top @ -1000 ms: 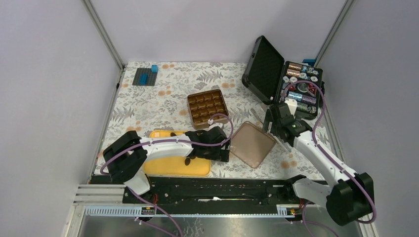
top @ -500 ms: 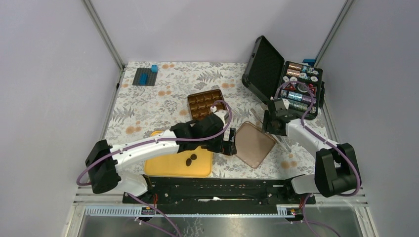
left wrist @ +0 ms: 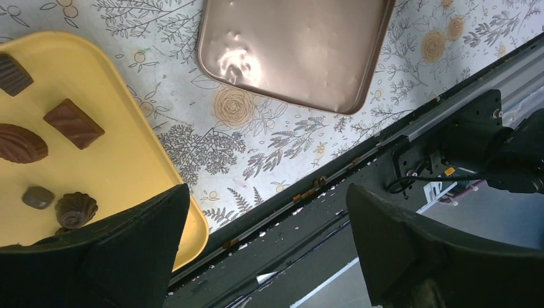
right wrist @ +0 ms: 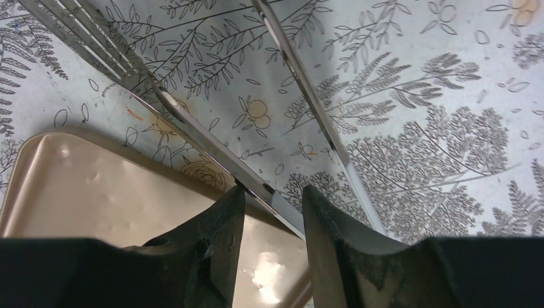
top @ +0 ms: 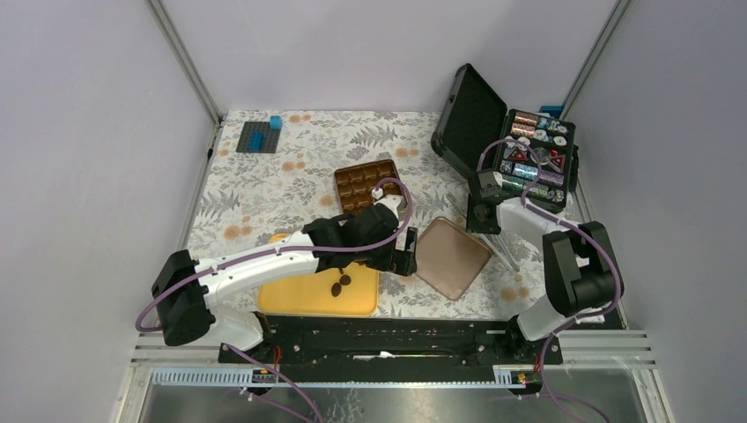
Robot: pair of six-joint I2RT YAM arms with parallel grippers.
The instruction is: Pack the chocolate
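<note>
Several chocolate pieces (top: 339,285) (left wrist: 74,123) lie on the yellow tray (top: 299,300) (left wrist: 138,154). The brown compartment box (top: 361,181) sits behind it, partly hidden by my left arm. Its bronze lid (top: 452,257) (left wrist: 295,51) (right wrist: 96,186) lies flat to the right. My left gripper (top: 408,262) (left wrist: 266,192) hangs open and empty between tray and lid, above the table. My right gripper (top: 481,217) (right wrist: 272,192) is low beside the lid's far corner. Its jaws stand narrowly apart, astride one arm of the metal tongs (top: 502,248) (right wrist: 192,125).
An open black case of small colourful items stands at the back right, close behind my right arm. A dark plate with a blue block (top: 262,135) lies at the back left. The black rail (left wrist: 359,192) runs along the near edge.
My right gripper has moved back over the tongs, and its jaws have narrowed around one arm. My left gripper rose well above the table, then held still.
</note>
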